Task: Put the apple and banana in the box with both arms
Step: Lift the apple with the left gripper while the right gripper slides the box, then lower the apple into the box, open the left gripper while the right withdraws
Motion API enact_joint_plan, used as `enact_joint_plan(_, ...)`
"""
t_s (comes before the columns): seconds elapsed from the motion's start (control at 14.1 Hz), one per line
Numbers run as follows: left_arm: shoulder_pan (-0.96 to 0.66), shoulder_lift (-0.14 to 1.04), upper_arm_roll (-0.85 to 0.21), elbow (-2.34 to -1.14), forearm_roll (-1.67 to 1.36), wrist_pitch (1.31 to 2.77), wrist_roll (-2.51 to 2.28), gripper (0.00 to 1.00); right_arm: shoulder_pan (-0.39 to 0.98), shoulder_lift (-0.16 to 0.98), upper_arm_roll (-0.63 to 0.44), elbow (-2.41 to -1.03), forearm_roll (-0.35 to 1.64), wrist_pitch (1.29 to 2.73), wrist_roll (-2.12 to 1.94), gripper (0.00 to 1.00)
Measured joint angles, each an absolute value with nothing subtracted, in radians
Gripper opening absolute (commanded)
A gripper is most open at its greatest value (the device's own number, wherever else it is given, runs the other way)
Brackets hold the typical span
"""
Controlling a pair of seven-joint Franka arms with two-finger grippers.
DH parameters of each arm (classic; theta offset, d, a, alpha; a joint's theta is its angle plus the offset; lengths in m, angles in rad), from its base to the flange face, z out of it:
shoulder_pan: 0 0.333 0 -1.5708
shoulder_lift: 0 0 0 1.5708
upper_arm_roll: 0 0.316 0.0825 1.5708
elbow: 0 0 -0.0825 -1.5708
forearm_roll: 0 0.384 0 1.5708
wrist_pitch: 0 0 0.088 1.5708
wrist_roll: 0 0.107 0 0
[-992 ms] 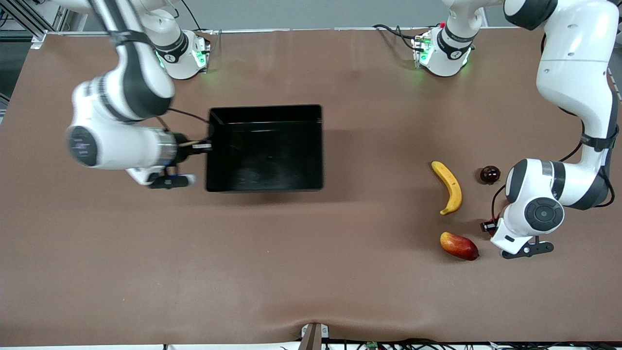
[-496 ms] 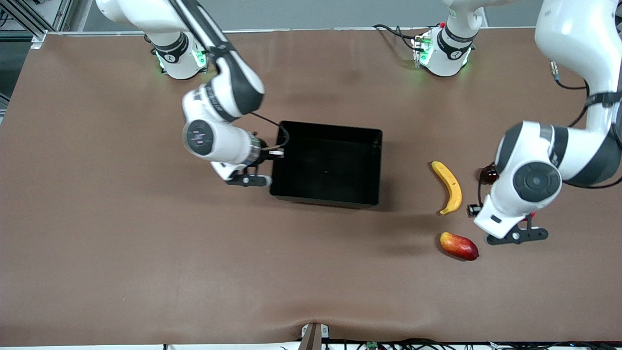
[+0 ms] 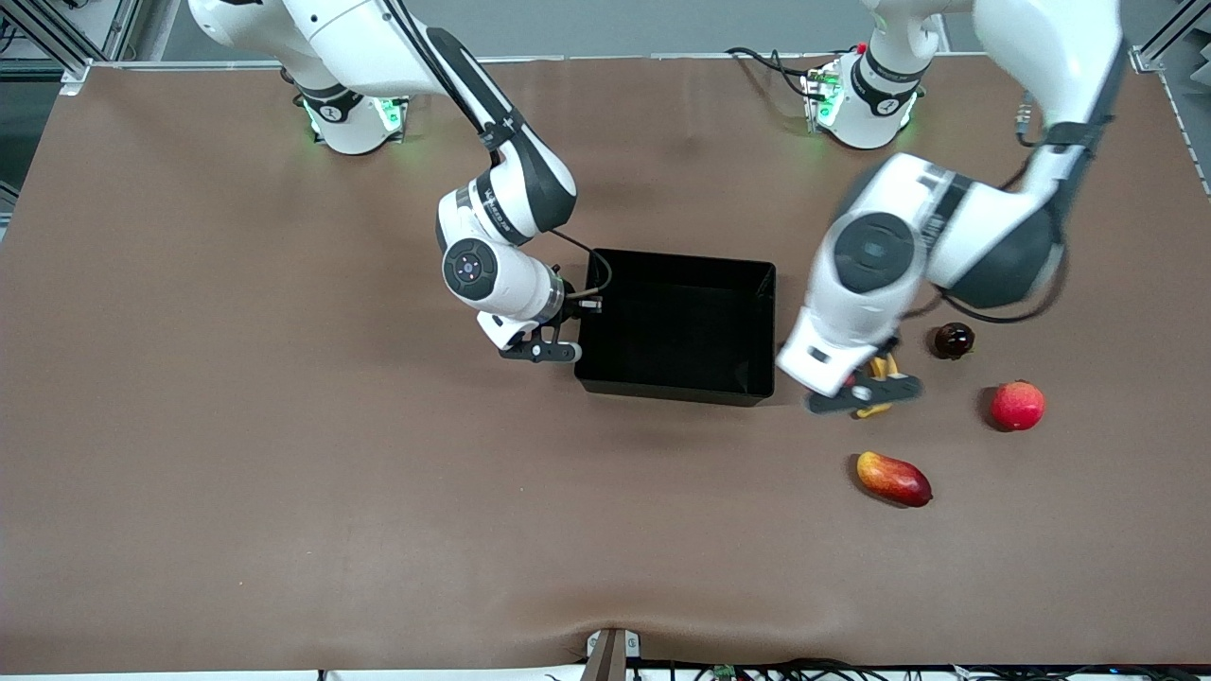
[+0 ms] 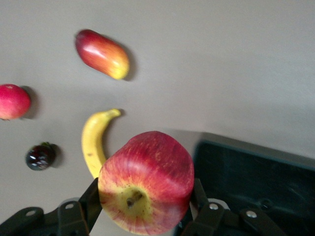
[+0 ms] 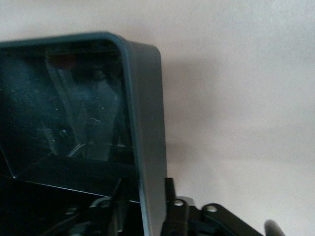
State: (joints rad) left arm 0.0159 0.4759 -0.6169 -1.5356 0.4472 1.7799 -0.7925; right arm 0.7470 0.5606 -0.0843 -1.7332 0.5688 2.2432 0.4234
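The apple [image 4: 146, 184], red with yellow streaks, sits between the fingers of my left gripper [image 4: 145, 196], which is shut on it. In the front view the left gripper [image 3: 863, 390] hangs over the banana [image 3: 889, 367], just off the end of the box [image 3: 676, 257] toward the left arm. The banana [image 4: 93, 142] lies on the table beside the box [image 4: 256, 177]. My right gripper [image 3: 584, 307] stands at the box's other end, astride its wall [image 5: 147, 123]. The right gripper [image 5: 142, 196] is open, with a gap between the inner finger and the wall.
A red-yellow mango [image 3: 893, 479] lies nearer the front camera than the banana. A pinkish-red round fruit [image 3: 1018, 405] and a small dark fruit [image 3: 953, 340] lie toward the left arm's end of the table.
The right gripper carried the box toward the left arm's end, then eased its jaws off the wall. The left arm carried the apple over the banana, uncovering the pinkish-red fruit.
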Motion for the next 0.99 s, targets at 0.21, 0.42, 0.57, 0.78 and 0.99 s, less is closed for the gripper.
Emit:
enact_joint_plan(0.21,-0.077,0.514,-0.618,-1.543,0.447,1.781,-0.905,0.00,0.715,0.524,-0.118,-1.691,0.564,2.038,0.423,1.00)
enact_joint_plan(0.42,-0.138,0.576,-0.618,-1.546,0.447,1.790,-0.953,0.00,0.640,0.435,-0.194,-1.634,0.497,1.709,0.415,1.00)
enact_joint_plan(0.57,-0.169,0.626,-0.618,-1.548,0.448,1.795,-0.960,0.00,0.594,0.378,-0.254,-1.598,0.432,1.532,0.355,1.00)
enact_joint_plan(0.78,-0.200,0.713,-0.617,-1.552,0.448,1.799,-0.970,0.00,0.525,0.346,-0.307,-1.528,0.405,1.352,0.252,1.00)
enact_joint_plan(0.99,-0.226,0.769,-0.617,-1.560,0.448,1.800,-1.028,0.83,0.433,0.348,-0.312,-1.493,0.344,1.291,0.227,1.00)
